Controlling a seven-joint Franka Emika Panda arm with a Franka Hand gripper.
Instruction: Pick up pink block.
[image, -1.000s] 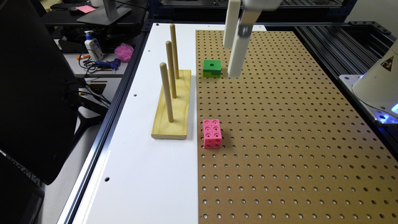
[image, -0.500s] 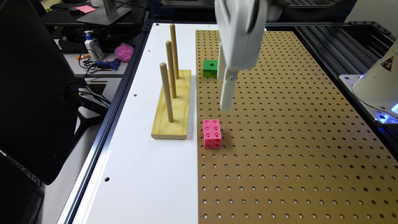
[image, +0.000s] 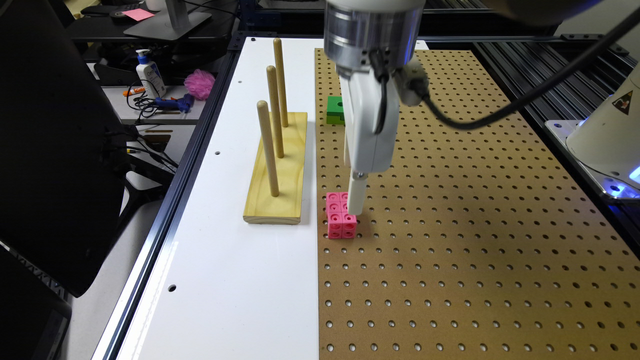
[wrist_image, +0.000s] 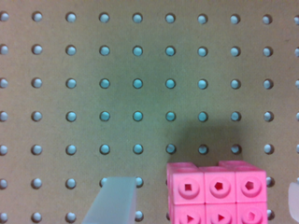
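On the exterior view's left, a side shelf beyond the desk (image: 225, 280) holds a white pump bottle (image: 149, 73) with a blue label whose writing is too small to read, tangled cables and a fuzzy pink puff (image: 199, 83). Next on the white part of the desk sits a pale wooden base (image: 278, 170) with three upright pegs in a row. Just beside it, at the edge of the brown pegboard (image: 475, 225), lies the pink block (image: 340, 216), with round sockets in its faces. A green block (image: 335, 110) with one hole rests farther back, partly hidden by the arm. The pincer (image: 356, 200) hangs straight down at the pink block, and in the wrist view (wrist_image: 198, 198) its fingers (wrist_image: 114, 200) are spread, one on each side of the block (wrist_image: 217, 196), not touching it. At the exterior view's right stands a white robot base carrying a yellow triangular warning sticker (image: 624, 102)
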